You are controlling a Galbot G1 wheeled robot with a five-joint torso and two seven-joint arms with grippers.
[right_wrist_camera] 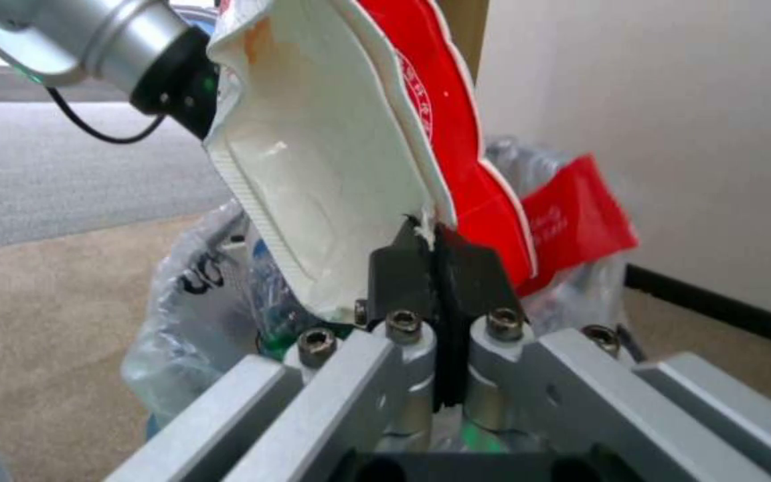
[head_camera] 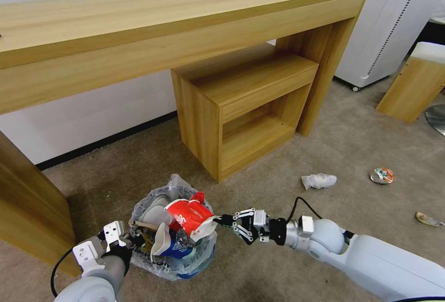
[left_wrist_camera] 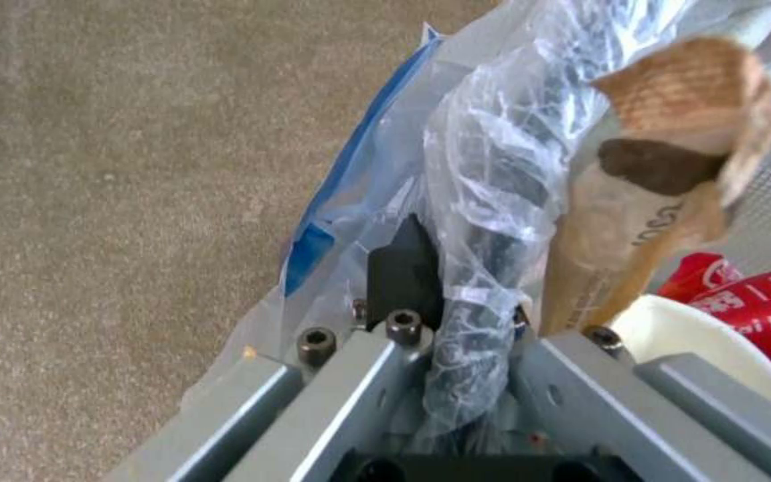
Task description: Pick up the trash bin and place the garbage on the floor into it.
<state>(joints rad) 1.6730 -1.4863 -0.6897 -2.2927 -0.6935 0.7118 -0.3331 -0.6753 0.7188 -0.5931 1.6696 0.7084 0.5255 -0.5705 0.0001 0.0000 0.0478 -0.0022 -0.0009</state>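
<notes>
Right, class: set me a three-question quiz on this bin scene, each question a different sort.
1. True or false: the right pincer is shut on the red-white paper cup.
2. What does the left pincer grip? A) the tissue B) the trash bin rim C) the can
3. Name one piece of garbage lying on the floor.

Key: 1 true. 2 B, the trash bin. 3 white tissue or crushed can.
</notes>
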